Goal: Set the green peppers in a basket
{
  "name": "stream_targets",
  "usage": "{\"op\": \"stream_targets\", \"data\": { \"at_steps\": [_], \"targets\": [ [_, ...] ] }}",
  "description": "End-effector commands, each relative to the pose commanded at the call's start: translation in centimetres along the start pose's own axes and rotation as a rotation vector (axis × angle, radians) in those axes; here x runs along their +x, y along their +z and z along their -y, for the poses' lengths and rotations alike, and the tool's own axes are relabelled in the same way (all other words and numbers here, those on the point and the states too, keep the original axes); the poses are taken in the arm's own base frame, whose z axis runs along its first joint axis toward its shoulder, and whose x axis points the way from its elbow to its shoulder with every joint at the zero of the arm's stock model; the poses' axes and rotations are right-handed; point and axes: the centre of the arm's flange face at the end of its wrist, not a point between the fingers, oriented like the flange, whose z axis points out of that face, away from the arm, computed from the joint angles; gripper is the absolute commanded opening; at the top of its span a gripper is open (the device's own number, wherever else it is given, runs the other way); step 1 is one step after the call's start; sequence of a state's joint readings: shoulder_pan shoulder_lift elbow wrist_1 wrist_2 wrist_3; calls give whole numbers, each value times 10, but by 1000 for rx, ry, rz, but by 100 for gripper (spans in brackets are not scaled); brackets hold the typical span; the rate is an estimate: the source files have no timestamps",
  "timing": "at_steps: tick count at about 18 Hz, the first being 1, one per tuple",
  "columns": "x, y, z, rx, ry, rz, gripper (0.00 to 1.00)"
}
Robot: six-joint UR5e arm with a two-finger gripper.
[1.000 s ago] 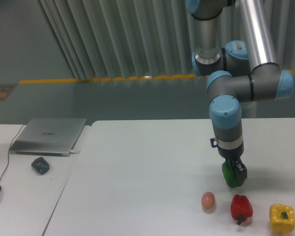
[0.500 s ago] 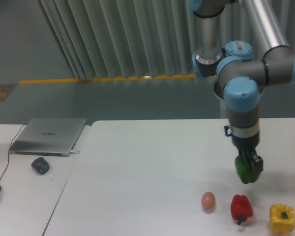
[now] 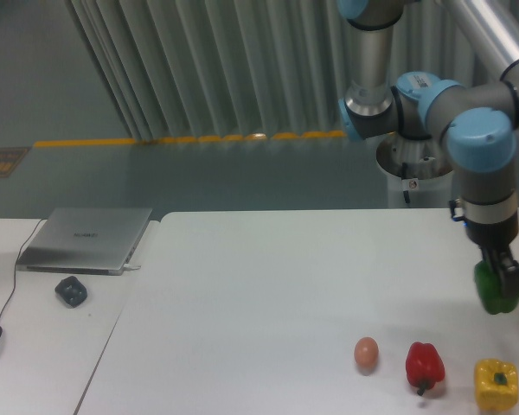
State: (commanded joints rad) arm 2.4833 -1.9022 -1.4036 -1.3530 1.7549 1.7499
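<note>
Green pepper [image 3: 495,290] is held off the table [image 3: 259,294] in the gripper's [image 3: 502,285] closed fingers, near the right edge.

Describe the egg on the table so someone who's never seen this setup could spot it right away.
Start at the white table and go to its near right edge, where three small things sit in a row. The egg is the leftmost, just left of the red pepper, with the yellow pepper farthest right. It is the smallest: smooth, oval and pale pinkish-brown, without lobes or a stem.
</note>
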Motion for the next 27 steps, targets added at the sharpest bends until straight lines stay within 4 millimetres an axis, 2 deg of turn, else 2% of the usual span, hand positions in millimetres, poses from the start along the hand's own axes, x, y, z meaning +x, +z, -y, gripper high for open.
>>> {"op": "stream_targets", "data": {
  "at_steps": [3, 9, 14, 18, 20, 21, 23, 24, 25, 27],
  "targets": [
    [1, 5, -40, -1, 72, -3, 40],
    [-2, 19, -96, -19, 153, 27, 40],
    [8, 35, -157, -25, 253, 16, 40],
    [15, 41, -187, -35, 330, 12, 40],
    [18, 48, -194, -44, 336, 18, 41],
    [21, 54, -196, -42, 330, 17, 47],
    [23, 58, -198, -43, 326, 16, 69],
    [23, 59, -200, -40, 318, 16, 95],
    [25, 62, -202, -36, 307, 12, 100],
    [27, 62, -209, -37, 287, 13, 100]
  ]
}}
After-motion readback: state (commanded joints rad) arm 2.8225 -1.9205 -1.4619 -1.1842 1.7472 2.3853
